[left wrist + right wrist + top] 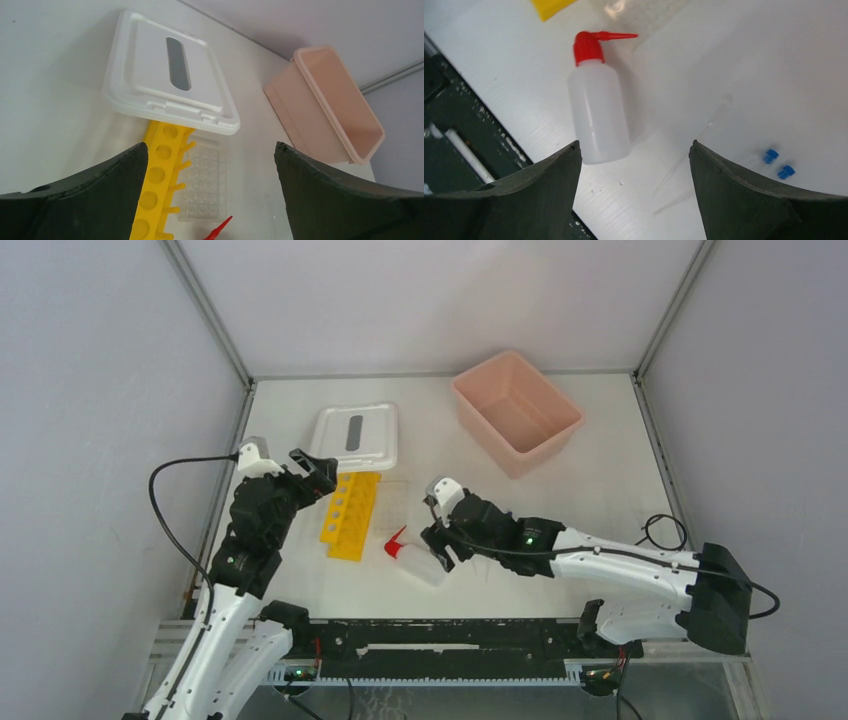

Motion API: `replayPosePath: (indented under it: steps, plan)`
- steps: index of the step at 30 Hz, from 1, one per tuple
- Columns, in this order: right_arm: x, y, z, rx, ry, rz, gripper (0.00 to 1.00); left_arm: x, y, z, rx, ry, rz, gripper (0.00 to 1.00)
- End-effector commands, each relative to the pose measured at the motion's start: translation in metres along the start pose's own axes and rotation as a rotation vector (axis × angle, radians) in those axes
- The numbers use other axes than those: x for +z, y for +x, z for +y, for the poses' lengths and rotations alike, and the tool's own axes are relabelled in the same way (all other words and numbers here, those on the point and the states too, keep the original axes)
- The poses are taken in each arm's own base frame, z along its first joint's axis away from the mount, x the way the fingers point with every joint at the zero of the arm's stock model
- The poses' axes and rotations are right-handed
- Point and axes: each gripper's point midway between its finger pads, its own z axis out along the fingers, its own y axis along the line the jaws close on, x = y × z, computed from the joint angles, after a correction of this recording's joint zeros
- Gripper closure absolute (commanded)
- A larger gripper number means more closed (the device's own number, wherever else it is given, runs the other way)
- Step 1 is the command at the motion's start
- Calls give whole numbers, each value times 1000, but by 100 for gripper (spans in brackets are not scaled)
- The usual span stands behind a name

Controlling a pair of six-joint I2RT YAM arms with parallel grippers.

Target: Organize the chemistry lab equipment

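Lying sideways — red-nozzled squeeze bottle [599,115]

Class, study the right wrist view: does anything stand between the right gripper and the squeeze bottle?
Nothing visible does. The right gripper is open over the red-nozzled squeeze bottle, which lies on its side; the thin clear droppers lie beside it, not between.
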Motion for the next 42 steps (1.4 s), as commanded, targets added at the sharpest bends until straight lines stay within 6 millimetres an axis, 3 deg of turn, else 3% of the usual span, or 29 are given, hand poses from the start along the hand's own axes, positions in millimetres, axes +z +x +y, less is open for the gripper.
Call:
replayPosePath:
  steps: [1,7,16,34,42]
  plan:
    - [-1,-6,33,-88,-115,35,14,-9,-29,-9,-52,-18,-62,0]
    - [9,2,53,-141,-187,95,14,-12,-32,-12,-75,-10,-67,0]
    - [42,14,67,-179,-222,182,13,-21,-37,-14,-107,7,-93,0]
    - [83,36,72,-191,-251,279,13,-26,-38,-14,-123,19,-109,0]
    - [92,49,70,-188,-235,315,19,-27,-36,-11,-127,13,-113,0]
